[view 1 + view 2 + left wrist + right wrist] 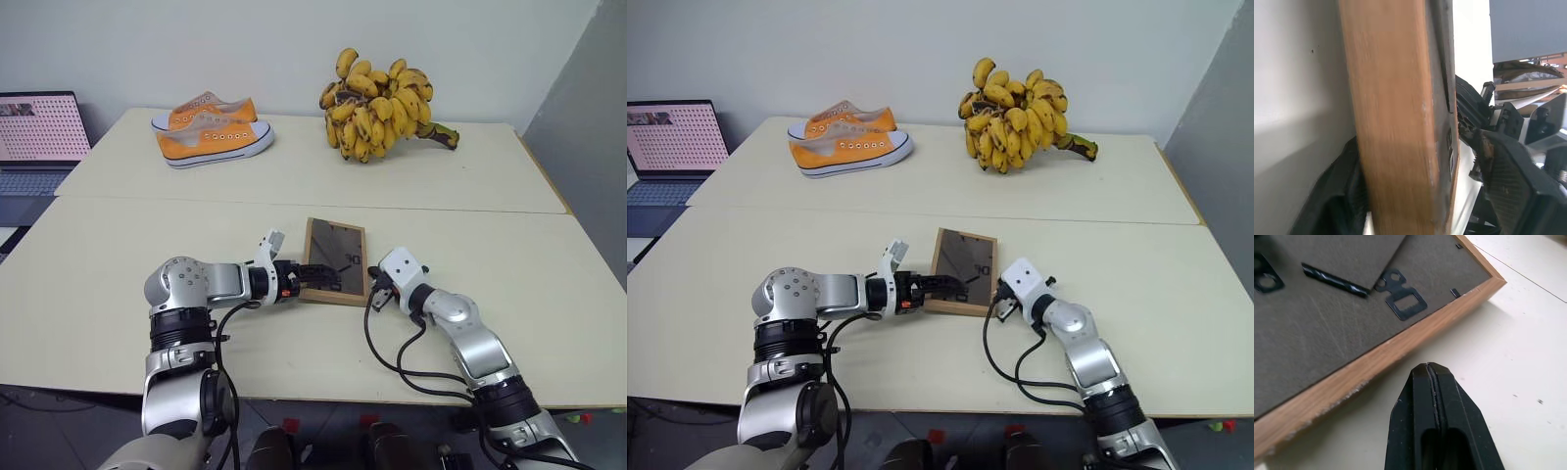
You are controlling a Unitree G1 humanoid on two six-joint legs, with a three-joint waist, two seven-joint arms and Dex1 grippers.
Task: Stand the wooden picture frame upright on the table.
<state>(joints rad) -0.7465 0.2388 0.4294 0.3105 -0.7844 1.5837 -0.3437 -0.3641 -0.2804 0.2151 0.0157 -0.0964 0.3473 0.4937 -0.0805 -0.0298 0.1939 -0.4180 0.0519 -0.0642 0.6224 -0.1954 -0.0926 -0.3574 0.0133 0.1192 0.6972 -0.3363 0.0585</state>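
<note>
Table (pixel 118 255) – one wooden picture frame (pixel 335 259), two shoes (pixel 211 132); left gripper (pixel 312 278) straddles frame, right gripper (pixel 1436 382) clenched

Both silver arms reach forward over the table and bend in toward each other, so the two hands come close together in the middle. The left gripper (pixel 312 279) with its two black fingers points across to the right and a little down. One black finger (pixel 1513 191) sits on one side of a thin wooden edge and the other finger (pixel 1334 196) sits on the other side, so the jaws are apart around that edge. The right gripper (pixel 1436 377) with its two black fingers points forward and to the left, tipped a little down. Its two fingers are pressed tight together with nothing between them.
</note>
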